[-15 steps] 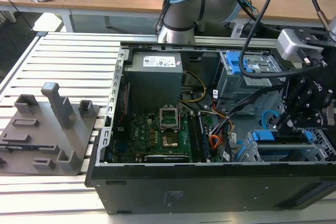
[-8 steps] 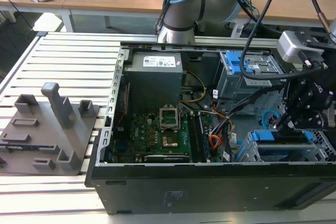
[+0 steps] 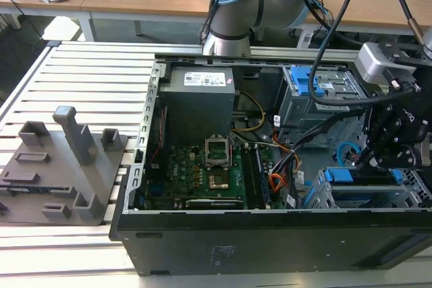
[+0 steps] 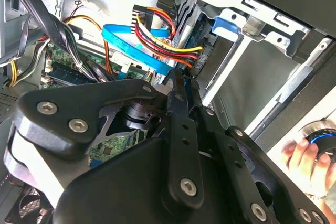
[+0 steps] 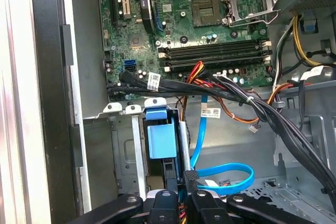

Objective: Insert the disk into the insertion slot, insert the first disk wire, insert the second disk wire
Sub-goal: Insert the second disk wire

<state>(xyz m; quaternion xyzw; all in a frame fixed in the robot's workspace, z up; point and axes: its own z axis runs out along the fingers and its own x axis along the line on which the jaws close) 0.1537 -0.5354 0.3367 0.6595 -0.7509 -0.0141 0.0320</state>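
Note:
The disk (image 3: pixel 358 175), in its bright blue caddy (image 5: pixel 161 140), sits inside the insertion slot (image 3: pixel 399 197), a low grey metal cage (image 5: pixel 125 153) at the front corner of the open computer case. My gripper (image 3: pixel 361 160) hangs right over the disk's end. In both wrist views its fingers (image 4: pixel 181 108) stand close together, shut on the end of a disk wire (image 4: pixel 173 51) with red, yellow and black strands. A flat blue disk wire (image 5: pixel 223 178) loops beside it, its black plug (image 5: pixel 190 176) close to the fingertips (image 5: pixel 197 200).
A taller grey bay with a blue latch (image 3: pixel 316 87) stands behind the slot. Black cable bundles (image 5: pixel 247 100) cross above the motherboard (image 3: pixel 202 173). A grey fixture block (image 3: pixel 64 166) lies at the exterior view's left. A person's hand (image 4: pixel 300 156) rests outside the case.

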